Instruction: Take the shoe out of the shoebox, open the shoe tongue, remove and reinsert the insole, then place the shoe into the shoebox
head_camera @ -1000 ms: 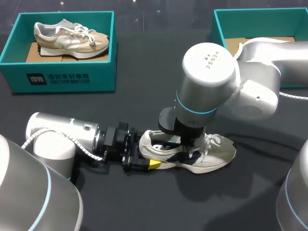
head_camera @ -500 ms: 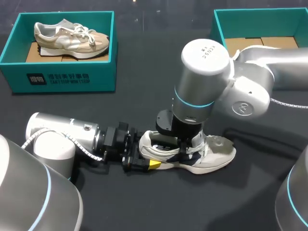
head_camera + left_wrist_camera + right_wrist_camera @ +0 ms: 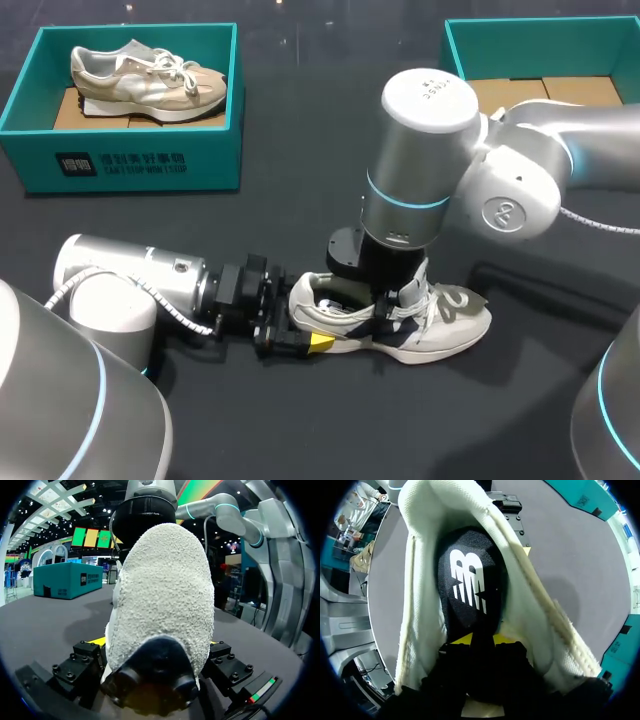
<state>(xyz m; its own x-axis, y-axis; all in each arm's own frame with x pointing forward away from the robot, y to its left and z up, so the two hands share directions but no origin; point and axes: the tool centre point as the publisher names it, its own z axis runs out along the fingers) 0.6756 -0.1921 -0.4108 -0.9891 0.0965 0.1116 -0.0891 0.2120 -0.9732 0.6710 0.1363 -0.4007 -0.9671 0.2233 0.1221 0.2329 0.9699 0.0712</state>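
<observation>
A white and beige shoe (image 3: 445, 325) lies on its sole on the black table, toe pointing right. My left gripper (image 3: 303, 338) comes in level from the left, its fingers on either side of the heel. In the left wrist view the rough white heel (image 3: 165, 590) fills the space between the two fingers (image 3: 85, 662). My right gripper (image 3: 385, 303) points straight down into the shoe's mouth. In the right wrist view its fingers draw together near the black insole (image 3: 470, 582) with a white logo, inside the white lining (image 3: 422, 595).
A teal shoebox (image 3: 130, 160) at the back left holds a second beige shoe (image 3: 150, 75). Another teal shoebox (image 3: 465, 55) at the back right shows only cardboard inside, partly hidden by my right arm. Bare table lies in front of the shoe.
My right arm's wrist has swung slightly and settled lower in the shoe mouth, its fingers drawing together. The shoe's toe has hardly shifted. The left arm has kept still.
</observation>
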